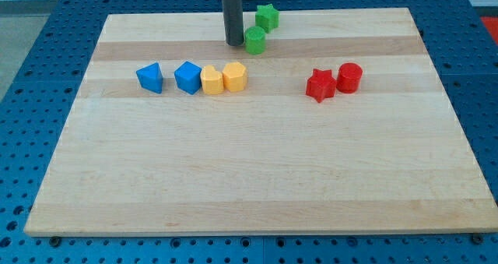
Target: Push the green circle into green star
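Note:
The green circle (254, 40) sits near the view's top, just below and left of the green star (267, 16); a small gap seems to separate them. My tip (234, 43) stands right against the green circle's left side, at the end of the dark rod that comes down from the view's top.
A blue triangle-like block (150, 77), a blue block (187, 77), a yellow block (212, 81) and a yellow hexagon (234, 76) form a row at centre left. A red star (320, 85) touches a red circle (349, 77) at the right. The wooden board (249, 178) lies on a blue pegboard.

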Motion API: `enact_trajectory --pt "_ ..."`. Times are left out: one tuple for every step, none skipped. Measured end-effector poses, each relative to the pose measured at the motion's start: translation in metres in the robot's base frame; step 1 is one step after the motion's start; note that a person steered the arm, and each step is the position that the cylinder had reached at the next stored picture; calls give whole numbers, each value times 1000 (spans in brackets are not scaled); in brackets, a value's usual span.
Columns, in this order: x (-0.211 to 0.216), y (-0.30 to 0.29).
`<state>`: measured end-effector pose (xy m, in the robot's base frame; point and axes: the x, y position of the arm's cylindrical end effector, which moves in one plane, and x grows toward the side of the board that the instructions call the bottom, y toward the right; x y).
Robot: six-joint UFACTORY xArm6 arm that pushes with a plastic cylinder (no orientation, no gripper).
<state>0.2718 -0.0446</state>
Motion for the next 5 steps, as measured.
enact_trajectory --pt "36 2" --pt "49 25" --pt "35 42" --pt "22 44" --pt "16 39"
